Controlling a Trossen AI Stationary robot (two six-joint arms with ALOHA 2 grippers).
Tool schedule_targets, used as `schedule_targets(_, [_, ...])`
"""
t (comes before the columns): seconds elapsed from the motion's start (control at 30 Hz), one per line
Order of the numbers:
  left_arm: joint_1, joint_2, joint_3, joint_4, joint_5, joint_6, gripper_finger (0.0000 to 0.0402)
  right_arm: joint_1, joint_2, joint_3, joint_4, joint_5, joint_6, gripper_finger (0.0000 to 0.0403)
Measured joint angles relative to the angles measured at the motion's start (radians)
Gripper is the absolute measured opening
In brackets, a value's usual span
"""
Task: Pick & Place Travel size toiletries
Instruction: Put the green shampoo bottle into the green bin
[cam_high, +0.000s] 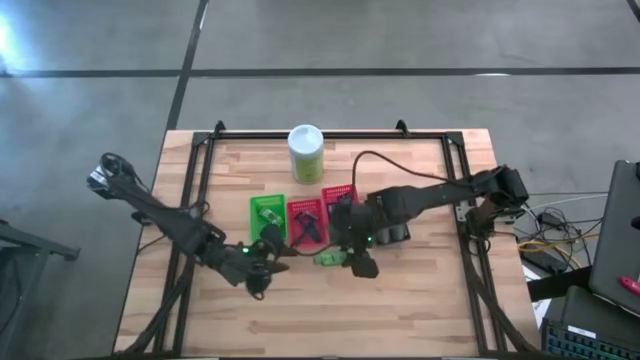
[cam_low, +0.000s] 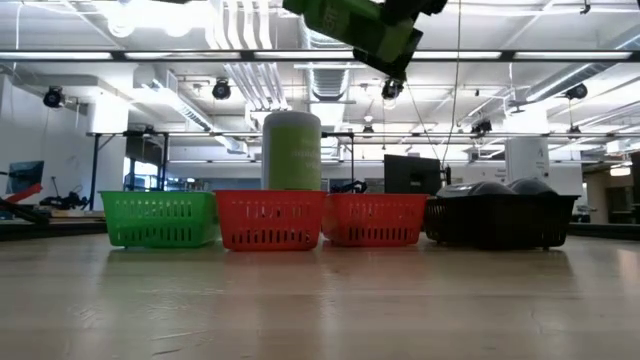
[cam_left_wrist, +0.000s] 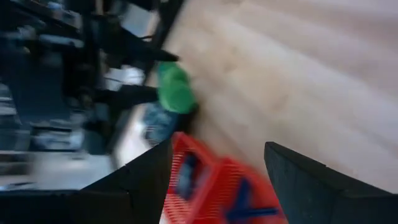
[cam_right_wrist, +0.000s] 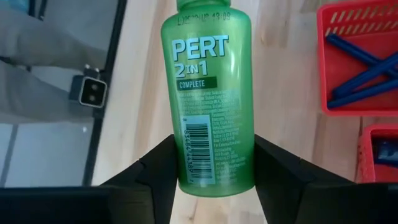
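Note:
A bright green PERT bottle (cam_right_wrist: 208, 93) sits between the fingers of my right gripper (cam_right_wrist: 216, 180), which is shut on it. In the high view the bottle (cam_high: 328, 258) is just on the near side of the baskets. The low view shows it high above the table (cam_low: 365, 25). My left gripper (cam_left_wrist: 214, 180) is open and holds nothing. It hovers near the table's near-left part (cam_high: 262, 270), looking at a red basket (cam_left_wrist: 211, 186). Another green item lies in the green basket (cam_high: 267, 213), and blue sticks (cam_right_wrist: 360, 62) lie in a red basket. My right gripper pinches the green bottle between its two fingers at the base end, beside the barcode (cam_right_wrist: 199, 146), one finger (cam_right_wrist: 155, 177) on each side. The bottle points forward past the fingers toward the table's left. It is lifted clear of the table and tilted.
A row of small baskets stands mid-table: green (cam_low: 158, 218), two red (cam_low: 270, 220) (cam_low: 375, 220), and a dark one (cam_low: 500, 220). A tall pale-green canister with a white lid (cam_high: 305, 150) stands behind them. Bare wood lies along the near edge (cam_high: 320, 320).

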Motion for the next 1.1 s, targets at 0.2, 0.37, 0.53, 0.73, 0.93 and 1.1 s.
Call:
schedule_targets(0.2, [0.092, 0.088, 0.000, 0.205, -0.055, 0.131, 0.0259, -0.007, 0.004, 0.042, 0.004, -0.017, -0.007, 0.0171])
schedule_targets(0.37, [0.127, 0.145, 0.022, 0.251, -0.031, 0.197, 0.0259, -0.009, 0.007, 0.070, 0.002, -0.017, -0.026, 0.0168])
schedule_targets(0.53, [0.137, 0.188, 0.075, 0.307, -0.012, 0.222, 0.0259, -0.025, 0.007, 0.077, 0.008, -0.020, -0.028, 0.0173])
schedule_targets(0.73, [0.147, 0.230, 0.109, 0.312, -0.007, 0.226, 0.0244, -0.029, 0.007, 0.077, 0.011, -0.026, -0.033, 0.0174])
schedule_targets(0.93, [0.147, 0.230, 0.101, 0.296, -0.005, 0.238, 0.0176, -0.038, 0.007, 0.077, 0.011, -0.040, -0.038, 0.0167])
schedule_targets(1.1, [0.147, 0.229, 0.108, 0.288, -0.005, 0.238, 0.0099, -0.048, 0.006, 0.077, 0.011, -0.048, -0.039, 0.0184])
